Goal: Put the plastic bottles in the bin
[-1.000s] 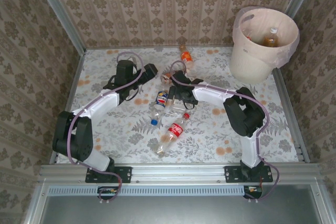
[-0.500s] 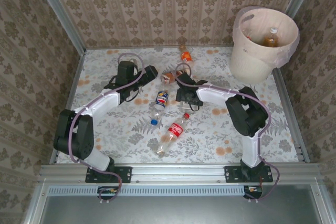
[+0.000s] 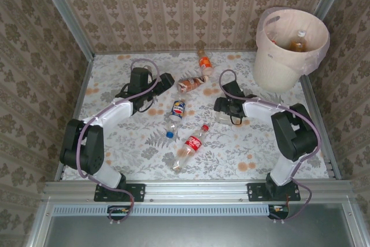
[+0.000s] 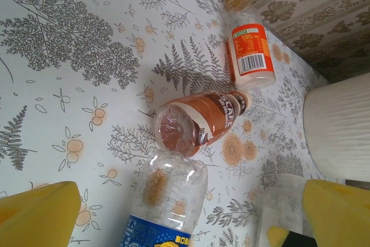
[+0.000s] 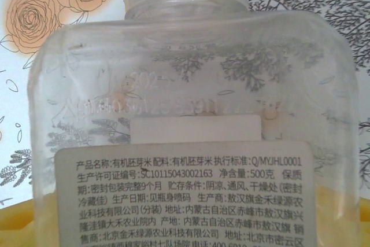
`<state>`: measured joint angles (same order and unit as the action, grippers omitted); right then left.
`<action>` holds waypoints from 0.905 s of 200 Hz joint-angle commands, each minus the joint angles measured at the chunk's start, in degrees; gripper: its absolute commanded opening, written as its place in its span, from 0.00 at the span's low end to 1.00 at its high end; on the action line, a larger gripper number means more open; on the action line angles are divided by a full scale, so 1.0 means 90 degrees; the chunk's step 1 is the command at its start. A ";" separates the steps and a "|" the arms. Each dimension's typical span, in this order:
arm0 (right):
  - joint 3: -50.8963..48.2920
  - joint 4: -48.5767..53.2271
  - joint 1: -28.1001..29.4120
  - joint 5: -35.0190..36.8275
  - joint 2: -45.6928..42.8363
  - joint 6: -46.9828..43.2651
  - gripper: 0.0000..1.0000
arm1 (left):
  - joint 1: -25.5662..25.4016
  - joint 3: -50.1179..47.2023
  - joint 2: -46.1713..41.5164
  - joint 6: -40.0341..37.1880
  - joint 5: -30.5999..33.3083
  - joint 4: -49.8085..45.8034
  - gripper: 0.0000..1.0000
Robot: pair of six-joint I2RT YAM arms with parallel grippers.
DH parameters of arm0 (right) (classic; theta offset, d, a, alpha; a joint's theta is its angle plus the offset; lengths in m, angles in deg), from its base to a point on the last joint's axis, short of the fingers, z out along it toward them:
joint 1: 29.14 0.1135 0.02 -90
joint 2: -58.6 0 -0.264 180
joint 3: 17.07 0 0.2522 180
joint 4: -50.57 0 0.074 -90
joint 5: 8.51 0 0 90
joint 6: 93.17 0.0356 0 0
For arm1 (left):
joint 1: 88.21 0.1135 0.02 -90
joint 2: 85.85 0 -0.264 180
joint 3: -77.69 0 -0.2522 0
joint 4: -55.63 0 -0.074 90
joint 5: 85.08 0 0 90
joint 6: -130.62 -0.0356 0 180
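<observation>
Four plastic bottles lie mid-table: orange-labelled (image 3: pixel 203 62), brown-labelled (image 3: pixel 189 84), blue-labelled (image 3: pixel 176 113) and red-labelled (image 3: pixel 191 142). My left gripper (image 3: pixel 166 79) hangs open over them. In its wrist view the yellow fingers (image 4: pixel 34 212) stand wide apart either side of the blue-labelled bottle (image 4: pixel 167 201), with the brown one (image 4: pixel 196 122) and orange one (image 4: pixel 250 56) beyond. My right gripper (image 3: pixel 221 107) is shut on a clear square bottle (image 5: pixel 191 85) with a white printed label, yellow pads at its sides. The bin (image 3: pixel 289 50) stands at the far right corner with a bottle (image 3: pixel 299 40) inside.
Patterned walls close the table at the back and both sides. Metal rails run along the table's edges. The bin's cream wall (image 4: pixel 341 125) shows at the right of the left wrist view. Open floral tabletop lies between my right gripper and the bin.
My right gripper moved to the right, away from the brown-labelled bottle, and closed on the clear square bottle. The left arm has hardly moved.
</observation>
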<state>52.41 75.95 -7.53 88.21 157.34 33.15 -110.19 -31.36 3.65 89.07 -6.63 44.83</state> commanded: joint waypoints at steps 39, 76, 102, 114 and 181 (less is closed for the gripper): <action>-0.0991 -0.2142 -0.0093 -0.1148 -0.1256 -0.0670 0.60 | 0.0010 0.0167 0.0129 0.0098 -0.0127 0.0021 1.00; -0.0891 -0.2708 -0.0217 -0.1593 -0.1616 -0.0808 0.59 | 0.0010 0.0135 0.0110 0.0096 -0.0143 0.0021 1.00; -0.0430 -0.2735 -0.0428 -0.1690 -0.1866 -0.1006 0.58 | 0.0010 0.0115 0.0086 0.0089 -0.0133 0.0005 1.00; -0.0182 -0.2714 -0.0591 -0.1783 -0.1971 -0.1100 0.58 | 0.0010 0.0109 0.0057 0.0067 -0.0124 0.0001 1.00; 0.1269 -0.2415 -0.1512 -0.1599 -0.2074 -0.1774 0.59 | 0.0035 -0.0064 -0.0200 0.0027 0.0019 -0.0032 1.00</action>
<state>58.99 55.25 -18.90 73.35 140.27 20.82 -110.19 -31.29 4.24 89.09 -7.20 44.83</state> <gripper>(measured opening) 0.811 0.999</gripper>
